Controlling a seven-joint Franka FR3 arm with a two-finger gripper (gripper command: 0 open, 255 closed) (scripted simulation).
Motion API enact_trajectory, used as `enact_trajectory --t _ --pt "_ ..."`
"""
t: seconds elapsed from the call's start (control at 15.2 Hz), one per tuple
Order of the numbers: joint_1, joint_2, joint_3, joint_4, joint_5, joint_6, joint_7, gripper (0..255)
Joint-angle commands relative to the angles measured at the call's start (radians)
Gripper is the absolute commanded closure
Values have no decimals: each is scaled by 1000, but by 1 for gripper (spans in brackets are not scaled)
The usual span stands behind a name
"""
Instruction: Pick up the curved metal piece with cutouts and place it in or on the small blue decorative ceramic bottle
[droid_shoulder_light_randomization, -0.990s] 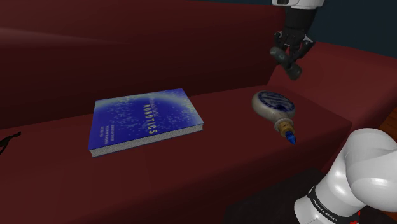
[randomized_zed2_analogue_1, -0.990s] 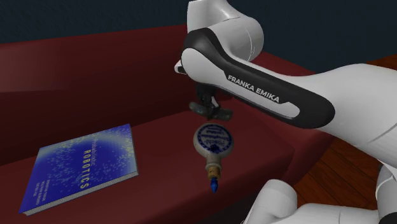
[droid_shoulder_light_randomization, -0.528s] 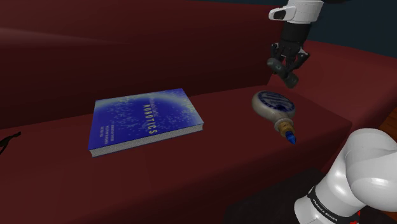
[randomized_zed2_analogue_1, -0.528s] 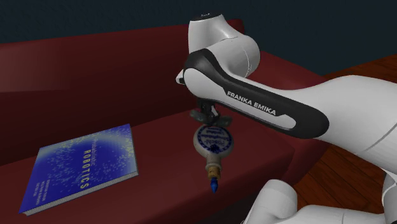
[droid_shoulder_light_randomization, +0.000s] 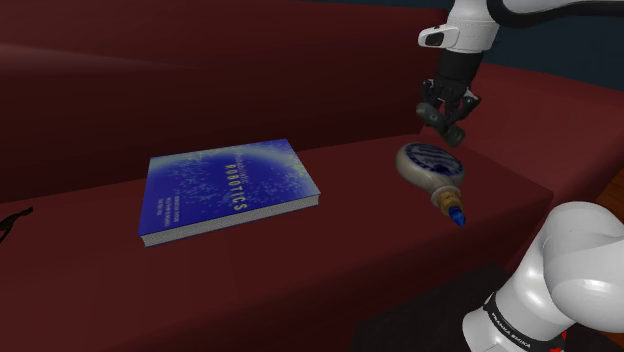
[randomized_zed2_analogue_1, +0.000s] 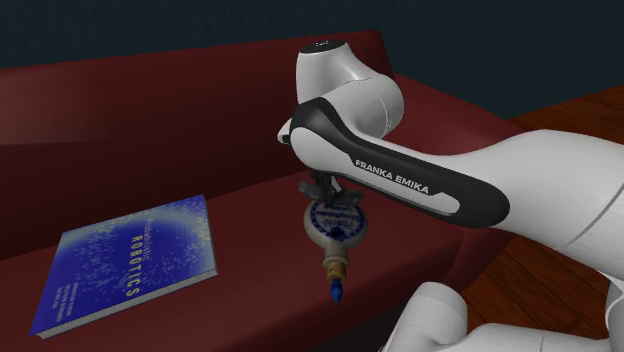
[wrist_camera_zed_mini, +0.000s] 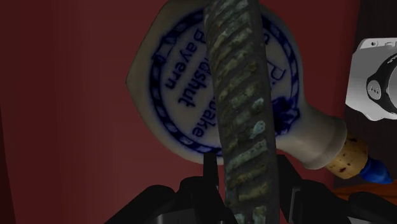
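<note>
**Shoulder view, left to right.** A flat blue book with pale lettering (droid_shoulder_light_randomization: 228, 190) lay on the seat of a dark red sofa (droid_shoulder_light_randomization: 330, 260), well apart from the work. To its right, a flat, round, cream ceramic bottle with a blue printed ring, a cork and a blue stopper (droid_shoulder_light_randomization: 430, 168) lay on its broad side near the seat's end. Its neck pointed toward the seat's front edge. The all-black two-finger gripper (droid_shoulder_light_randomization: 446, 118) hung just above the bottle's round body, fingers pointing down.

**Wrist view.** The fingers were clamped on a dark, ribbed, curved metal strip (wrist_camera_zed_mini: 245, 108). Its long axis ran straight out from the gripper across the middle of the bottle's upturned face, crossing the neck's axis at an angle. Whether strip and bottle touched could not be told.

**Judgement.** The target lay directly beneath the gripper. With the mouth corked, only the flat face was open to receive the strip, so a short straight descent and release seemed called for.
</note>
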Motion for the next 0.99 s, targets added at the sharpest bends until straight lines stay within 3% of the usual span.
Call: enact_trajectory --t 0.0,0.13,0.2,0.53,0.79,0.92 --pt "0 -1 0 -1 0 1 0 255" --pt "0 -1 0 -1 0 1 0 255" --pt "0 -1 0 -1 0 1 0 0" --pt "0 -1 0 -1 0 1 0 0" --pt "7 39 17 153 15 -115 -6 0" --pt "7 39 17 153 15 -115 -6 0"
